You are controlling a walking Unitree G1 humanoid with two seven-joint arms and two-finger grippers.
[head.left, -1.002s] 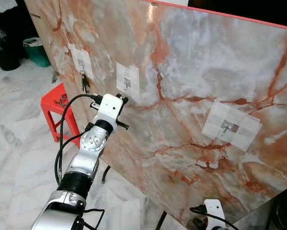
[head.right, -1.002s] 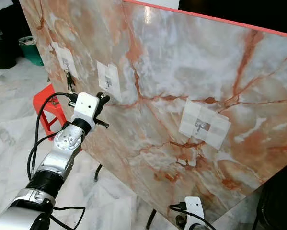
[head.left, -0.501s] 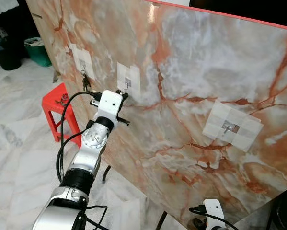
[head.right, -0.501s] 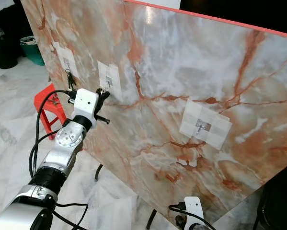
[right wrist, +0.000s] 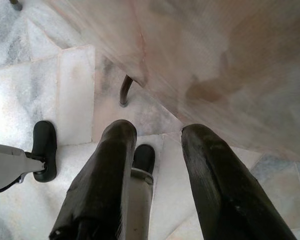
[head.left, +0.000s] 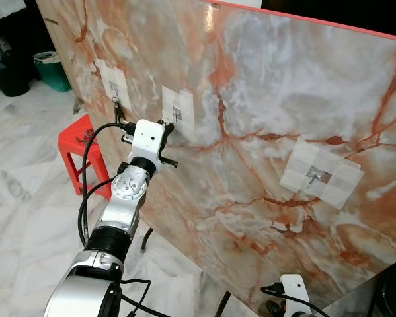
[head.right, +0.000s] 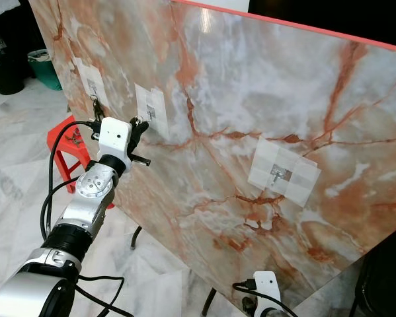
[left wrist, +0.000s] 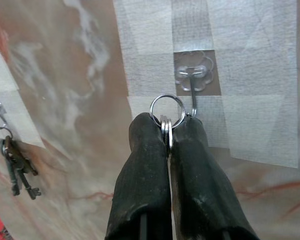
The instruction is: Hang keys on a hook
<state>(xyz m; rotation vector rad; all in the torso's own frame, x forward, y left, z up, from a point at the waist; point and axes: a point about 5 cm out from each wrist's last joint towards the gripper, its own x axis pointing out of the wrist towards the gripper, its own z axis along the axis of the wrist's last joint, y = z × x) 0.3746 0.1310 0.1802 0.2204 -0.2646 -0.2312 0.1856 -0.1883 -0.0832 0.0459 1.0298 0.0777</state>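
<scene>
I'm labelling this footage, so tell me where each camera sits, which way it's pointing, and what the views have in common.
Left eye view: on the head, looking forward and down at the marble panel; the left arm reaches toward the middle hook.
Right eye view: the stereo twin, same scene.
Left wrist view: along the left gripper, shut on the key ring just below that hook.
Right wrist view: along the open right gripper, down at the floor.
Shared: the hanging keys show in the eye views and the left wrist view.

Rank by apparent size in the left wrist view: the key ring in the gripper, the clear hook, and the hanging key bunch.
1. hanging key bunch
2. key ring and clear hook, about alike; the ring sits nearer the camera, so unsure.
</scene>
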